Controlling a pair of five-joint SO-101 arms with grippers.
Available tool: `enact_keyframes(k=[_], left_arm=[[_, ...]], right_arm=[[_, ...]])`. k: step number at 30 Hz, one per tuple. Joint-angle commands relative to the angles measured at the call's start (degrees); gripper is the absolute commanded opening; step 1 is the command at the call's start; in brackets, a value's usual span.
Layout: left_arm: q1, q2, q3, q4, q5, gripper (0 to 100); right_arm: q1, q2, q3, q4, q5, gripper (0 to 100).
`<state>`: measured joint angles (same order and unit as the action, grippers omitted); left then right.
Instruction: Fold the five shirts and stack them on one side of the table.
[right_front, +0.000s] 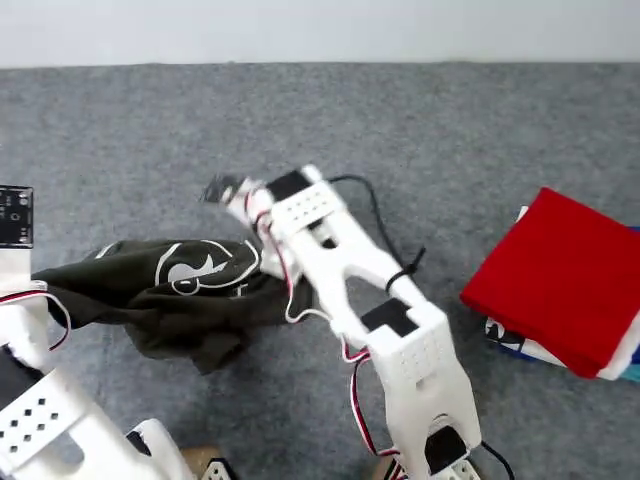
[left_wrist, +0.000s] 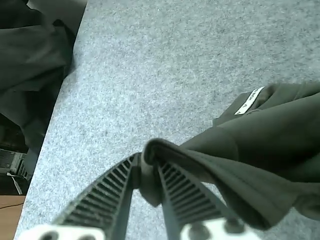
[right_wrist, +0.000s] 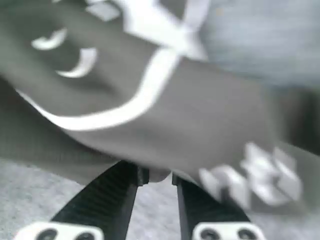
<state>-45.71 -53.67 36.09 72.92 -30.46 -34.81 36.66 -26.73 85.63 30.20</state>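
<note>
A dark olive shirt (right_front: 185, 290) with a white round print lies crumpled left of the table's middle. In the left wrist view my left gripper (left_wrist: 148, 176) is shut on a fold of this shirt (left_wrist: 260, 150), near its white neck label (left_wrist: 249, 101). My left arm (right_front: 25, 300) stands at the shirt's left end. In the right wrist view my right gripper (right_wrist: 155, 178) pinches an edge of the shirt (right_wrist: 165, 115) just below the print. My right arm (right_front: 340, 260) stretches from the front edge to the shirt's far right corner. A red folded shirt (right_front: 560, 280) tops a stack at the right.
Grey carpet-like cloth (right_front: 430, 130) covers the table. Under the red shirt lie folded white and blue ones (right_front: 515, 340). The table's left edge (left_wrist: 60, 100) shows in the left wrist view, with dark cloth beyond it. A black cable (right_front: 385, 225) runs along my right arm.
</note>
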Motion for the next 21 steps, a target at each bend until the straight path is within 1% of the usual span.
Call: enact_keyframes(k=[1,5,10,14,16,19,21], left_arm=[[-0.2,-1.2,-2.6,-1.3,0.4,1],[-0.1,-1.1,-2.2,-1.4,0.4,1],[-0.1,-1.1,-2.2,-1.7,0.4,1],[-0.1,-0.7,-2.2,-1.8,0.3,1],[-0.1,-0.7,-2.1,-1.8,0.3,1],[0.0,-0.6,-2.1,-1.8,0.4,1],[0.0,-0.6,-2.1,-1.8,0.4,1]], right_arm=[[1.2,-0.5,-8.6,7.7,-0.4,9.0],[0.1,-0.9,-11.9,17.4,-0.5,9.1],[-0.2,-6.0,-6.2,17.4,-0.5,9.1],[-3.3,-13.1,2.1,17.4,-0.5,9.5],[-6.3,-16.0,6.2,17.4,-0.8,13.9],[-10.8,-17.5,10.5,17.2,-1.7,24.3],[-13.1,-16.1,11.5,17.0,-4.0,27.2]])
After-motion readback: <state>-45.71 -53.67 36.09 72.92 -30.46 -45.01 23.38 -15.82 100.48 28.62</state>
